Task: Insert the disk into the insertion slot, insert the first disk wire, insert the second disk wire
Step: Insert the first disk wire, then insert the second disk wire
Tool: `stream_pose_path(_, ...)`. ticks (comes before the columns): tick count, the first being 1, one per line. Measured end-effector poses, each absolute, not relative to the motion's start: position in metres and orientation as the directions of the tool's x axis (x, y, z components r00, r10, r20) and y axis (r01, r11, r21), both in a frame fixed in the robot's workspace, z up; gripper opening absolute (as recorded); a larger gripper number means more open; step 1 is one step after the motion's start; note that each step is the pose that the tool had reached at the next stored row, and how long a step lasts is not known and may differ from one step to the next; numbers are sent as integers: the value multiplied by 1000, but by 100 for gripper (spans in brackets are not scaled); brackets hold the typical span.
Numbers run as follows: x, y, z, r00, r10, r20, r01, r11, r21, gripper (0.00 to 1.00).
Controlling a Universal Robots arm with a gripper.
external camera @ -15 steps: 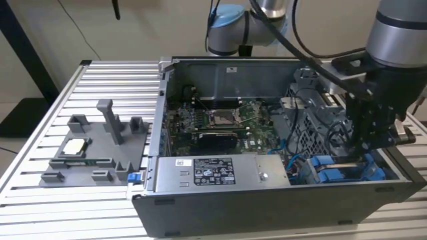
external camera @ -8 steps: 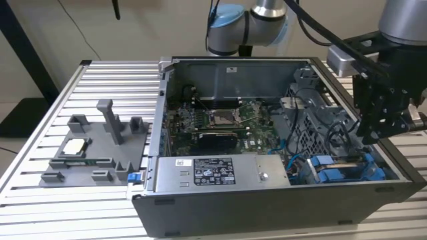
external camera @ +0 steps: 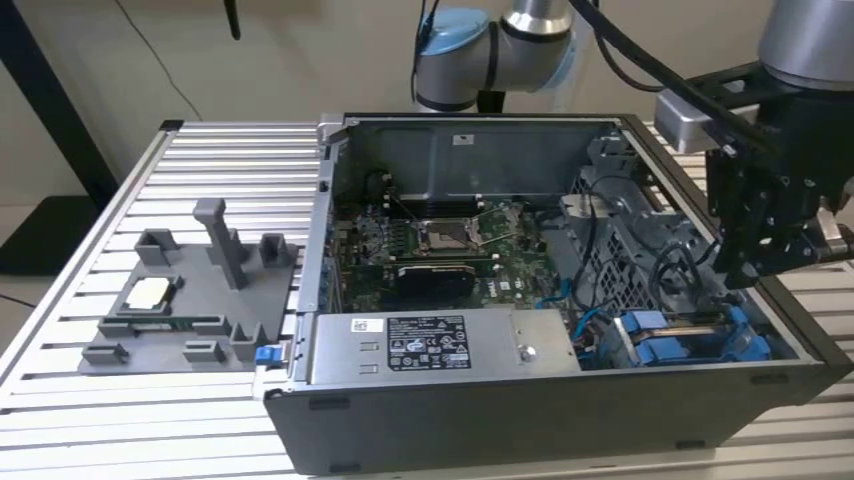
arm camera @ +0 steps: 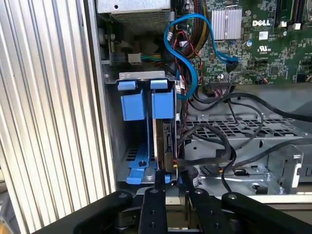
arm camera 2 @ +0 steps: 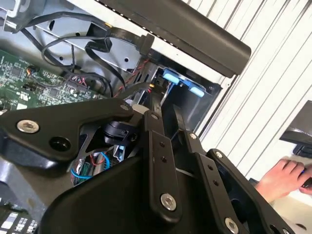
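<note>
The tool (arm camera: 171, 179) is at a black disk wire, the disk (arm camera: 163, 141) sitting upright in the insertion slot (arm camera: 139, 74); both wire insertions are looking undone

Table: we are seeing a ribbed metal table (external camera: 200, 160) carrying everything, its slats reaching past the gripper (external camera: 747, 270).
Case: we are finding the open computer case (external camera: 534, 420) sitting on it, directly under the gripper.
Plate: we are noting a grey fixture plate (external camera: 180, 330) lying flat, well apart from the gripper, beyond the case.

Beside the insertion slot (arm camera: 141, 74), black cables (arm camera: 228, 148) are crowding one side; the case wall (arm camera: 104, 136) is hemming the other.
</note>
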State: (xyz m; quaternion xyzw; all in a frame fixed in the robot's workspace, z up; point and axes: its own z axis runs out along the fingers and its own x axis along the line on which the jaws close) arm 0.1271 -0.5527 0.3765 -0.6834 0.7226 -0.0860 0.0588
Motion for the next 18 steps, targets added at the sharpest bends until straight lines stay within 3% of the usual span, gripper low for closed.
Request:
stream_pose_path(7,135,-548,378,-58,-998,35,-985,51,-166,26)
stream_pose_path(18,145,-532,381,-57,-998,33,-987,52,-151,26)
